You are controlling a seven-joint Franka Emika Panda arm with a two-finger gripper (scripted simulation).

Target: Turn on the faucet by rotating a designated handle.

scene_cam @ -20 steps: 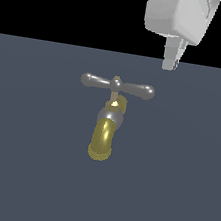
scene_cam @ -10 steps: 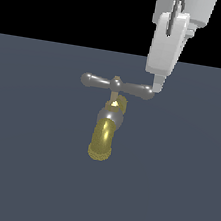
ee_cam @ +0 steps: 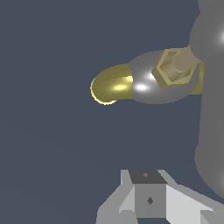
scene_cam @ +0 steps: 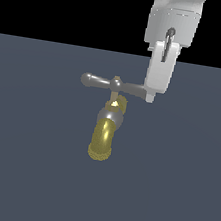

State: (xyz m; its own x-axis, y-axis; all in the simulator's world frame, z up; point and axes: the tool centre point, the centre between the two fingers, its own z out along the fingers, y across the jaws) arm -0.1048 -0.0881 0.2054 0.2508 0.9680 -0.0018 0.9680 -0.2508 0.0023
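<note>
Gripper: the white gripper hangs down from above, and its tip is right at one end of the handle. I cannot tell if its jaws are wide or narrow — the fingers line up one behind the other in the exterior view.

Handle: the grey bar lies flat on top of a thin stem. Its near end is touching, or almost touching, the finger tip; its round far end sticks out away from the gripper.

Faucet: the faucet sits just below the handle and a bit off to the side of the gripper, with a shiny silver collar and a yellow pipe curving down. In the wrist view the pipe points away from the bar.

Doing it well: I think the job now is to push the bar around. Keep the tip low on the end and push sideways in a circle — not down, or it may slip off the round end.

Floor: a dark grey floor lies under it all.
</note>
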